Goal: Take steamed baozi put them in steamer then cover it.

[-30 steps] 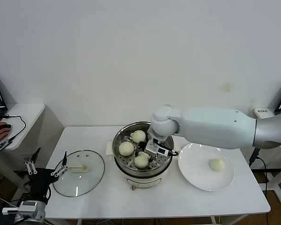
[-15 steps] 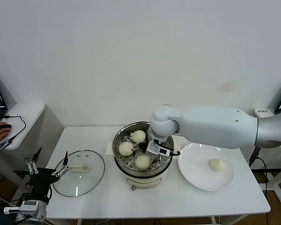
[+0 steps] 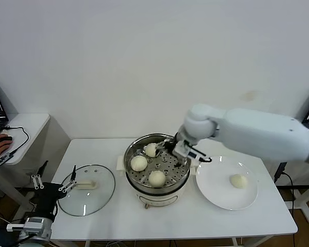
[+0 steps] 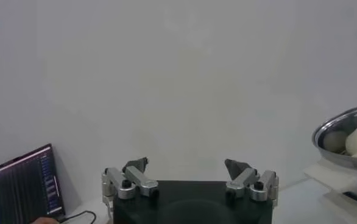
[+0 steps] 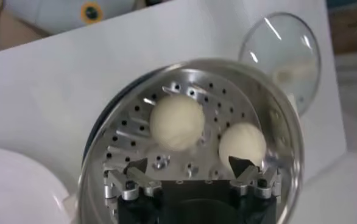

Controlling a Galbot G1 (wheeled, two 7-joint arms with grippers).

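Steamer (image 3: 157, 170), table centre: three baozi on tray. Fourth baozi (image 3: 238, 180) on plate (image 3: 216, 195), 3 o'clock of pot. Cover (image 3: 86, 189) flat at 9 o'clock. Right gripper (image 3: 177, 153): over pot's 2 o'clock rim, fingers spread, empty. Left gripper (image 3: 54, 185): parked off table's left edge, spread. Risk: squeezing the soft last bun could dent it; a low carry might clip the rim.

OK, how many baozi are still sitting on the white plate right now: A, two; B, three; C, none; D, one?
D: the head view shows a single baozi on the white plate, while three others already lie on the tray in the steamer.
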